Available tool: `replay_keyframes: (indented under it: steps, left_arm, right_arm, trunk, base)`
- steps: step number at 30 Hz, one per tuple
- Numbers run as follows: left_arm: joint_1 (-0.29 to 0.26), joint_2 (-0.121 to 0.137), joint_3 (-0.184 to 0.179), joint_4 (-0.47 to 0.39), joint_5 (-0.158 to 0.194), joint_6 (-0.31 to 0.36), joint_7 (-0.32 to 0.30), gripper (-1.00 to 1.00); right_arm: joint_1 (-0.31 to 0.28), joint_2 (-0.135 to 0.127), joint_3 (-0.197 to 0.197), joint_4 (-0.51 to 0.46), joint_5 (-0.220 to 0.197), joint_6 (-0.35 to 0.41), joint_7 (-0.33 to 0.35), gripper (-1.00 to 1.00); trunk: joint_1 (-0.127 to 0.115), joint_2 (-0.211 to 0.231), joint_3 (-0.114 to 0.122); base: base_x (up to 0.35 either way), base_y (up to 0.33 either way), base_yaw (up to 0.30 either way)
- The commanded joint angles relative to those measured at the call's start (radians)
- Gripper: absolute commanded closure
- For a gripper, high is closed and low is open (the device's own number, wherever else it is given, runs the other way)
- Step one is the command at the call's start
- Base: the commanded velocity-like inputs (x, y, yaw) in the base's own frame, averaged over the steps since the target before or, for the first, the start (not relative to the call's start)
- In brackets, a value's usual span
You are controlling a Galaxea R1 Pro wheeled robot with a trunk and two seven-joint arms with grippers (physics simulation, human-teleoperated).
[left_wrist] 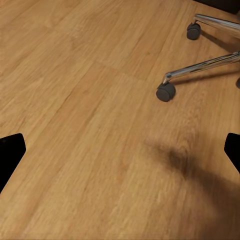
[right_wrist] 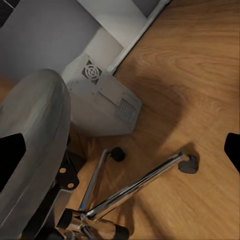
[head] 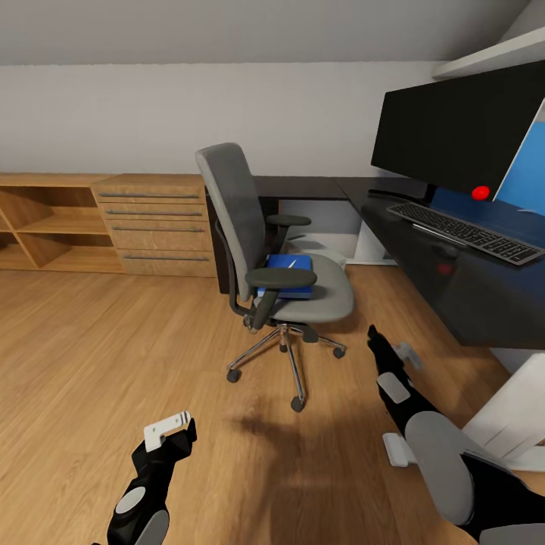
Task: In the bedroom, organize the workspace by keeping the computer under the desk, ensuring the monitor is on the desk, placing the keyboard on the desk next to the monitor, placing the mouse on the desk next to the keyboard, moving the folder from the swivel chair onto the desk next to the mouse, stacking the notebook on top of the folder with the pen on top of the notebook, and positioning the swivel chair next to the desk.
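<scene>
Partly hidden behind a black armrest, the blue folder (head: 288,274) is seen on the grey upholstered swivel chair (head: 265,257), a white pen (head: 294,263) on it. Keyboard (head: 469,231) and monitor (head: 462,136) are cut off at the desk (head: 424,265). Bare wooden floor (head: 113,356) surrounds the chrome base. Left gripper (head: 170,431) and right gripper (head: 390,352) are spread wide, empty. The computer (right_wrist: 102,102) is seen beyond the casters.

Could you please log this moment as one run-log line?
folder: on swivel chair seat | keyboard, monitor: on desk | left gripper: open, empty | right gripper: open, empty
</scene>
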Motion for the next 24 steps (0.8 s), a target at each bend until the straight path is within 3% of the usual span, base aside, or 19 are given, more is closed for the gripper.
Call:
replay_keyframes:
  steps: [1, 12, 18, 24]
  left_arm:
    - [-0.001, 0.000, -0.002, -0.001, 0.004, 0.004, 0.008, -1.00]
    - [-0.001, 0.000, -0.004, -0.001, 0.004, 0.004, 0.006, -1.00]
    - [-0.001, -0.001, -0.017, -0.001, 0.003, 0.004, 0.006, -1.00]
    - [-0.001, 0.000, -0.023, -0.001, 0.003, 0.003, 0.006, -1.00]
  right_arm:
    - [-0.001, -0.003, -0.002, 0.002, -0.010, 0.001, 0.018, -1.00]
    - [-0.001, -0.016, -0.004, 0.002, -0.013, 0.015, 0.031, -1.00]
    - [-0.001, -0.026, -0.009, 0.003, -0.016, 0.076, 0.034, -1.00]
    - [-0.001, -0.027, -0.015, 0.002, -0.016, 0.102, 0.096, -1.00]
  trunk:
    - [0.000, 0.000, -0.001]
    - [0.000, 0.000, -0.001]
    - [0.000, 0.000, -0.001]
    - [0.000, 0.000, -0.001]
  base:
    - [0.000, 0.000, 0.000]
    - [0.000, 0.000, 0.000]
    - [0.000, 0.000, 0.000]
    - [0.000, 0.000, 0.000]
